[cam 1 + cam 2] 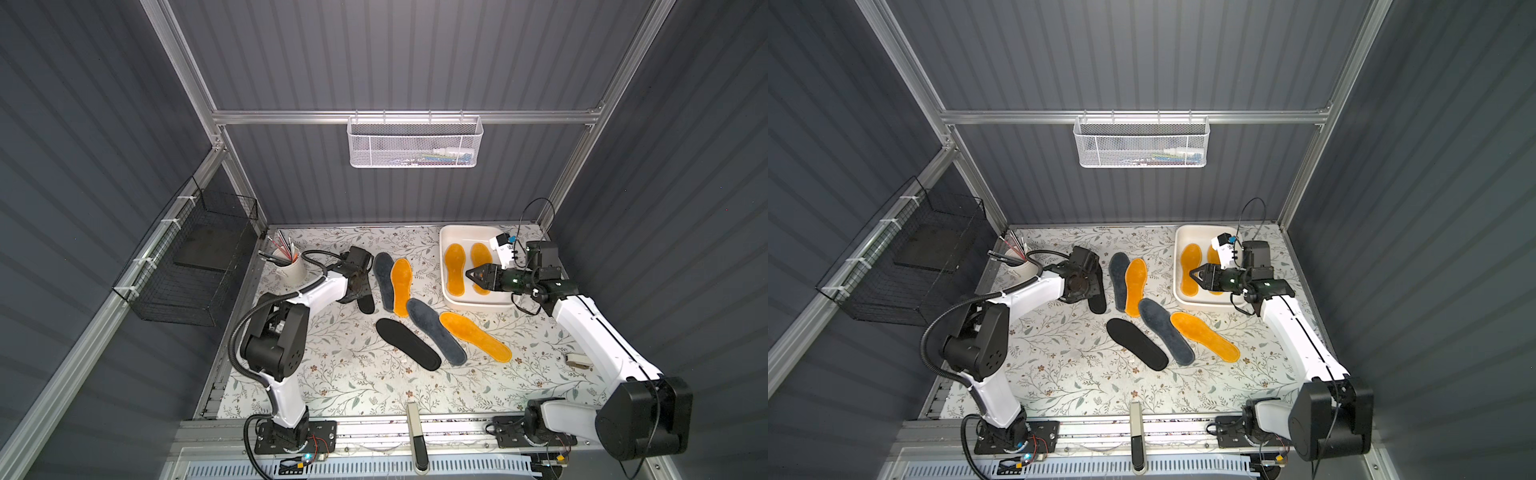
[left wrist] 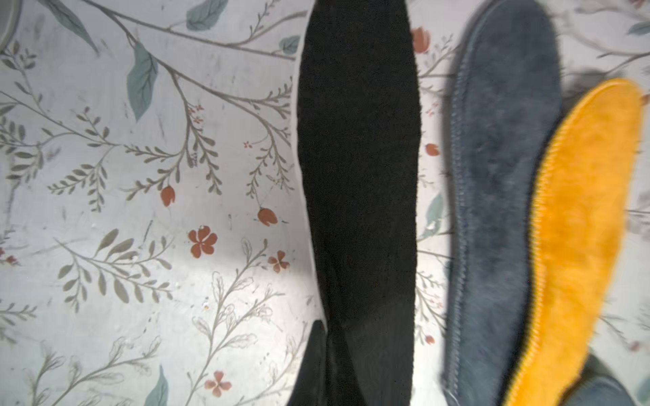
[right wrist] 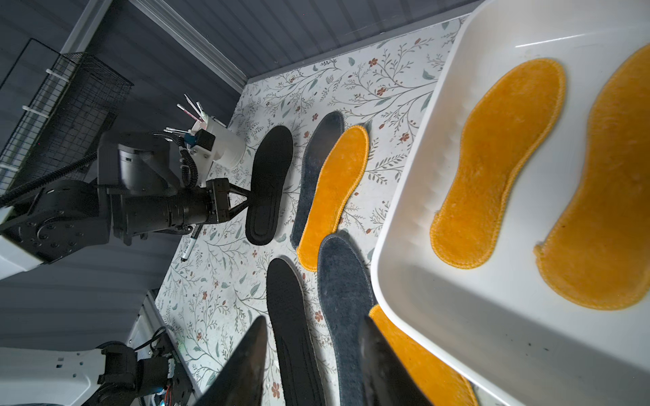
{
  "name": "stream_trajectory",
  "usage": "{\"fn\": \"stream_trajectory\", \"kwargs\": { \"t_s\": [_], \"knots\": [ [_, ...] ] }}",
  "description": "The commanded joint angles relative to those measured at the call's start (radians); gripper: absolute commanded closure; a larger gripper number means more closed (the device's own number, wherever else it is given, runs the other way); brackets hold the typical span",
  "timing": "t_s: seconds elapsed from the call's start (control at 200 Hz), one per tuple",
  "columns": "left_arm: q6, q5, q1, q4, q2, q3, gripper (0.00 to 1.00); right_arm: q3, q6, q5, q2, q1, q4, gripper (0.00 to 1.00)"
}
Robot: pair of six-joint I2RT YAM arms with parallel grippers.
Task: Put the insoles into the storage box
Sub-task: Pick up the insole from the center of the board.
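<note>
Beneath the left gripper, a half-hidden black insole.

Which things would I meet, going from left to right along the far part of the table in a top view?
The mug of pens → black insole → dark grey insole → orange insole → storage box.

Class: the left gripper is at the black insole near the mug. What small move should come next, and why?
Probably a short lift. The left gripper looks shut on the edge of the black insole, which rests on the table; the storage box, holding two orange insoles, is across the table.
</note>
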Motion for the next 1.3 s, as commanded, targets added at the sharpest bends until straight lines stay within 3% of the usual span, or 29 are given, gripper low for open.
{"fn": "stream_trajectory", "kwargs": {
  "t_s": [0.0, 0.24, 0.5, 0.981, 1.296],
  "knots": [
    [0.02, 0.079, -0.01, 0.215, -0.09, -0.091, 1.0, 0.012, 0.024, -0.096, -0.006, 0.012, 0.004, 0.59],
    [0.012, 0.278, -0.04, 0.645, -0.202, -0.29, 1.0, 0.011, 0.088, -0.108, 0.03, 0.1, 0.084, 0.61],
    [-0.106, 0.412, -0.116, 1.061, -0.138, -0.367, 1.0, 0.033, 0.185, -0.08, 0.123, 0.212, 0.224, 0.62],
    [-0.119, 0.402, -0.146, 1.054, -0.132, -0.34, 1.0, 0.127, 0.163, -0.005, 0.263, 0.292, 0.193, 0.68],
    [-0.12, 0.414, -0.148, 1.057, -0.127, -0.338, 1.0, 0.265, 0.016, 0.16, 0.346, 0.343, 0.005, 0.67]
  ]
}}
